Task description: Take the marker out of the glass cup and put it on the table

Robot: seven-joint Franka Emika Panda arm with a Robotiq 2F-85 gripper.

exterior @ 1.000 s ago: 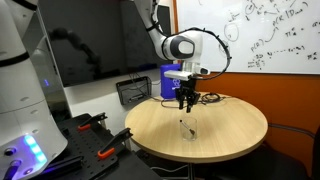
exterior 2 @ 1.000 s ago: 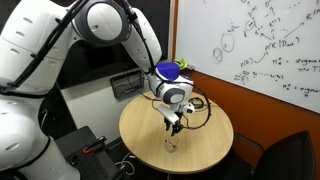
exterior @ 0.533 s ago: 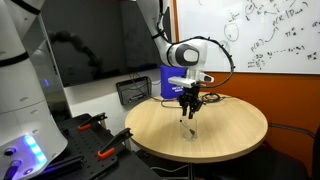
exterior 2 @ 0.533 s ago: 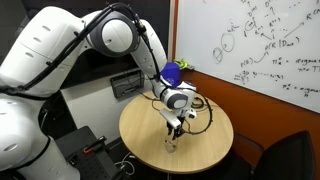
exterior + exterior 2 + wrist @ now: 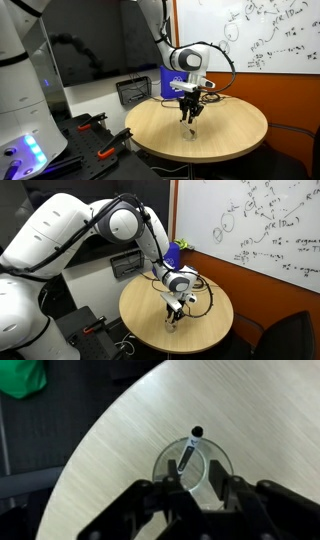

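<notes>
Gripper (image 5: 189, 110) hangs just above the glass cup (image 5: 190, 131) in an exterior view, on the near part of the round table (image 5: 240, 120), with a blue bag (image 5: 170, 80) at the far edge.

In an exterior view, the gripper (image 5: 173, 311) sits directly over the cup (image 5: 172, 324).

Wrist view: the marker (image 5: 190, 450) leans inside the glass cup (image 5: 222, 463), its tip against the far rim. The gripper (image 5: 192, 490) is parted and holds nothing.

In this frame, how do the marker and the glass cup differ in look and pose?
The marker is black-and-white and opaque; the glass cup is clear. The marker is a thin stick; the glass cup is a wide cylinder. The marker leans tilted inside; the glass cup stands upright on the table. Both are small beside the table.
</notes>
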